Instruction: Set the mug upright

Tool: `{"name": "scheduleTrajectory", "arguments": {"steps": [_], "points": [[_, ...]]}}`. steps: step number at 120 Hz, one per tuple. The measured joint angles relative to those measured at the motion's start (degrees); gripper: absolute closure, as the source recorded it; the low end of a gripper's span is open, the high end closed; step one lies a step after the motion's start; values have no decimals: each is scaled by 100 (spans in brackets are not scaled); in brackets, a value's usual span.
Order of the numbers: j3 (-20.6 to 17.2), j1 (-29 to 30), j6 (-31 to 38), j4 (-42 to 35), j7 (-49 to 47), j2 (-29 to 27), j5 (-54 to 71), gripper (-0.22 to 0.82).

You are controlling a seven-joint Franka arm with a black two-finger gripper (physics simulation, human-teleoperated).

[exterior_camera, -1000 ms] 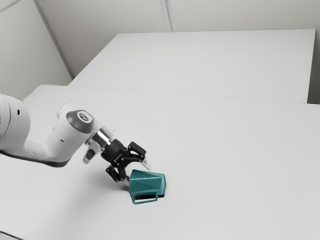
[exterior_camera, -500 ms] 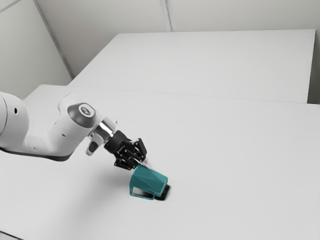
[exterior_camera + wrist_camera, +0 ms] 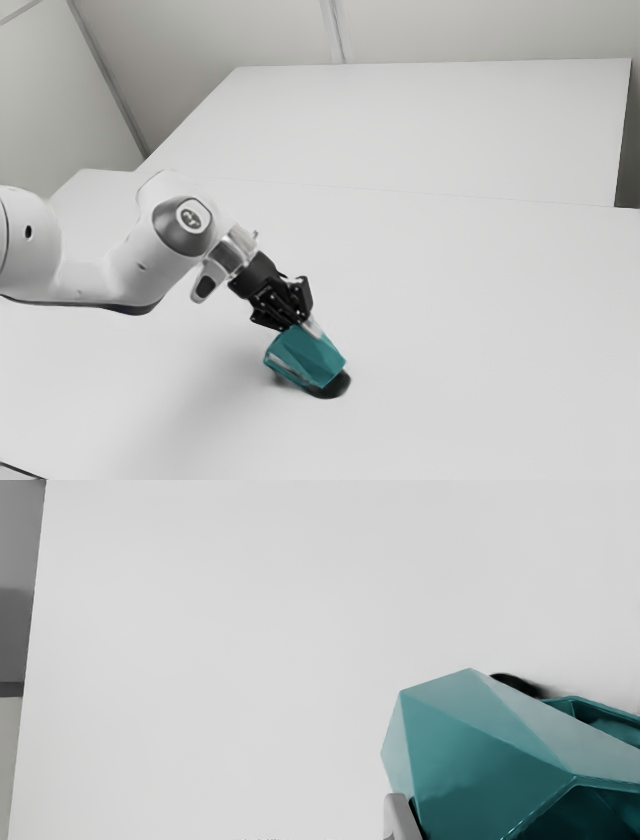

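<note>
Gripping the tilted teal mug [image 3: 314, 357] by its wall, the gripper [image 3: 306, 324] stands narrowed above the white table [image 3: 470, 320].

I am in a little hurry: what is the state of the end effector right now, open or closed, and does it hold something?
End effector: closed, holding the teal faceted mug, which is tilted.
</note>
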Motion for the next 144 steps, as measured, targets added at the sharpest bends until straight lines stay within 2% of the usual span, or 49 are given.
{"name": "scheduleTrajectory", "arguments": {"steps": [16, 34, 52, 75, 106, 144], "points": [[-63, 62, 179, 48, 1, -258, 1260, 77], [-68, 77, 407, 410, 1, -17, 2932, 78], [-61, 22, 613, 639, 2, 129, 4028, 78], [-24, 14, 742, 834, 2, 410, 4555, 78], [-40, 106, 1068, 828, 2, 520, 5266, 78], [-17, 252, 1509, 724, 3, 689, 5467, 78]]}}
